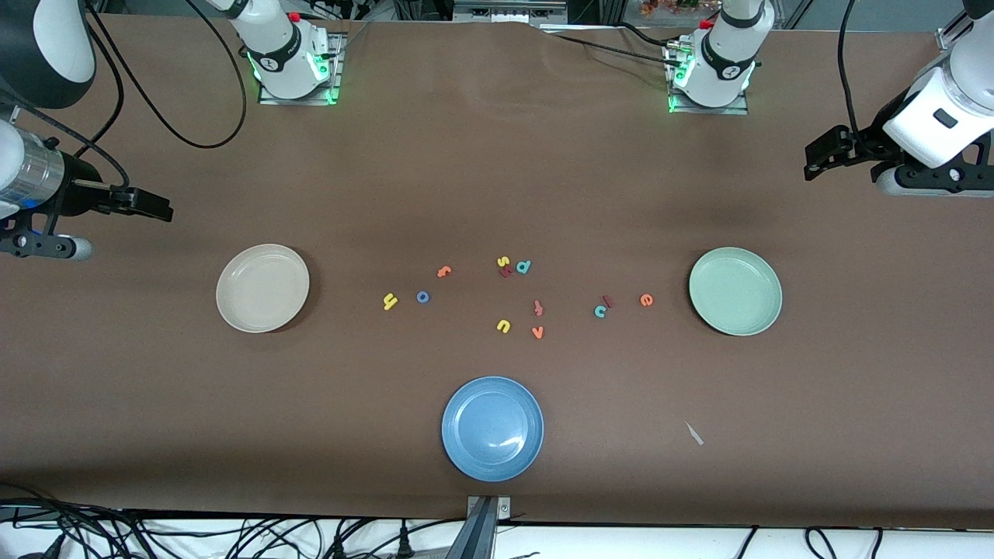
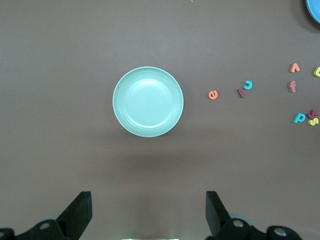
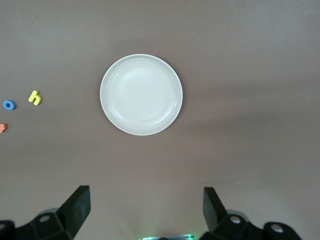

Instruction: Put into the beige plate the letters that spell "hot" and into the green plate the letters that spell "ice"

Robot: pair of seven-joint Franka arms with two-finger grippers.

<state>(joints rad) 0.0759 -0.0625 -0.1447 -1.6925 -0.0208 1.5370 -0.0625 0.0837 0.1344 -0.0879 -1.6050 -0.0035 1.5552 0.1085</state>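
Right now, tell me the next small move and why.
Probably bring the right hand, open and hovering over the table by the beige plate, down over the yellow h. It is the "hot" letter closest to that plate, both plates hold nothing, and the left hand waits open near the green plate.

both grippers hang high with jaws wide, the left gripper [image 2: 148, 212] over bare table by the green plate [image 1: 769, 310], the right gripper [image 3: 145, 210] by the beige plate [image 1: 233, 310]. mid-table the letters crowd: teal c [image 1: 599, 311] lies close to the dark red i [image 1: 608, 301].
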